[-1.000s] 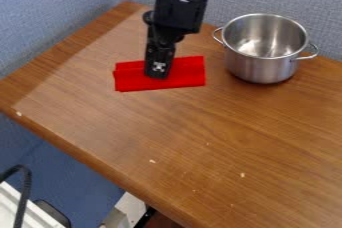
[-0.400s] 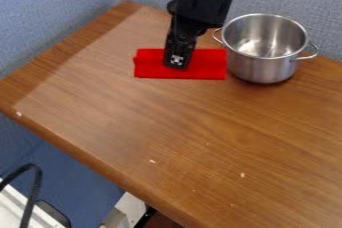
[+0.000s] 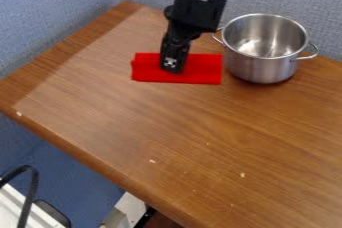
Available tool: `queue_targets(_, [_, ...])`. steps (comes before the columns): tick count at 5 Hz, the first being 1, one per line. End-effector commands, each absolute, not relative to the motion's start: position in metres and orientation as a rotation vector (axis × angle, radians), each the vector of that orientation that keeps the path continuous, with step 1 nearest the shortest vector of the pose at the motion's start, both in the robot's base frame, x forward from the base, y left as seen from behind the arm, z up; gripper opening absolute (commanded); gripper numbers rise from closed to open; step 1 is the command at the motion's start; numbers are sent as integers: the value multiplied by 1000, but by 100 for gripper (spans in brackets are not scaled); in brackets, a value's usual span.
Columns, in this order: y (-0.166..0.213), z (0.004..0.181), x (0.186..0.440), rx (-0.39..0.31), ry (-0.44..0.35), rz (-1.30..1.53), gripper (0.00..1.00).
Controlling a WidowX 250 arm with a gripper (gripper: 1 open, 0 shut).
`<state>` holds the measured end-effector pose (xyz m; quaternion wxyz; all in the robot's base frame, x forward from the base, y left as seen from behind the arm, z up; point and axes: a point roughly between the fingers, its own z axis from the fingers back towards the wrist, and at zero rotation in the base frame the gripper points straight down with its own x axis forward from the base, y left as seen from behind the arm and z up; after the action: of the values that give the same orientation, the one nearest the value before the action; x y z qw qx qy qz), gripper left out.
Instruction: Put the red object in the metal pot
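Claw (image 3: 173, 64) is closed around the red object (image 3: 178, 68) and holds it. The red object is held above the bench (image 3: 120, 142), near the far edge, just beside the metal pot (image 3: 263, 48), which stands at the far right corner. To do this step well, keep a real hold, then lift the red thing up higher than the rim before you move it over the pot. It is long, so tip it or line it up to fit inside. The red thing looks flat and thin. The pot is shiny, round and empty. The bench is smooth brown wood.
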<state>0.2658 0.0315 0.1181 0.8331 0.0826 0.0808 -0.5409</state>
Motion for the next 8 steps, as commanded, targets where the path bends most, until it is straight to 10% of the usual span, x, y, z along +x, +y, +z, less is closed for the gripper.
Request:
queue_targets(1, [31,125,272,181,142,-1177,0])
queue_targets(8, [91,139,306,236,191,-1026,0])
